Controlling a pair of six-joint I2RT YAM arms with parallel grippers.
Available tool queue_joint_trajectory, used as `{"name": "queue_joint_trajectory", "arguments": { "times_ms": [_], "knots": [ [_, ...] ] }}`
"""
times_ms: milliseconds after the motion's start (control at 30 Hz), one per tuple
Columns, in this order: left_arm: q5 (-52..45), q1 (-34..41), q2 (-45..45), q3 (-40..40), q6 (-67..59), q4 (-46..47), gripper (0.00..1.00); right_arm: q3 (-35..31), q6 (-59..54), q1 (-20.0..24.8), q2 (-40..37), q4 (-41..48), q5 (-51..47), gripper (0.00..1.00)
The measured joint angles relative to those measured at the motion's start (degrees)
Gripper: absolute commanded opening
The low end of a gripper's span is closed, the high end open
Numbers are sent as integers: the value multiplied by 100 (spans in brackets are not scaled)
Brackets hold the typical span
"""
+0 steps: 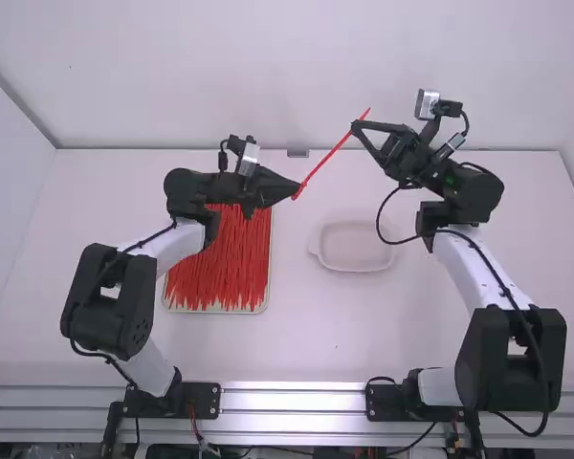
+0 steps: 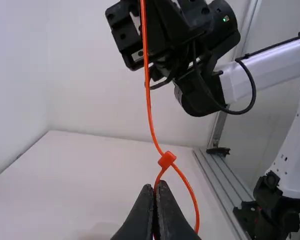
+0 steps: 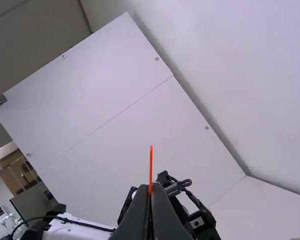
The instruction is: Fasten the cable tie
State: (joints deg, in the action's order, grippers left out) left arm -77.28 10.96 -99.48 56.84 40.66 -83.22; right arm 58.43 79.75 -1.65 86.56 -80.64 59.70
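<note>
White table (image 1: 411, 316), cable tie (image 1: 326, 161) spanning left gripper (image 1: 291, 191) and right gripper (image 1: 356, 125), both clamping it.

The cable tie (image 2: 166, 160) looks like smooth orange plastic, and the white table (image 1: 411, 316) looks matt.

You won't find any readable text, label, number or sign here — not on the arms, the bench (image 1: 383, 316), or the walls — nothing legible.
</note>
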Motion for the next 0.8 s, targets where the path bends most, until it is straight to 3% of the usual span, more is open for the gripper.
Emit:
{"name": "queue_joint_trajectory", "arguments": {
  "times_ms": [67, 367, 400, 633, 800],
  "knots": [
    [-15, -2, 0, 0, 0, 4, 2, 0, 35, 7, 0, -7, -26, 17],
    [-352, -249, 0, -177, 0, 52, 2, 225, 59, 328, -17, 186, 13, 68],
    [-345, -299, 0, -177, 0, 52, 2, 225, 20, 358, -17, 323, 98, 98],
    [-131, -483, 0, -177, 4, -122, 2, 201, -400, 407, -17, 1213, 337, 98],
    [-2, -573, 0, -170, 140, -603, 2, -2, -809, 146, -17, 1725, 348, 98]
  ]
}}
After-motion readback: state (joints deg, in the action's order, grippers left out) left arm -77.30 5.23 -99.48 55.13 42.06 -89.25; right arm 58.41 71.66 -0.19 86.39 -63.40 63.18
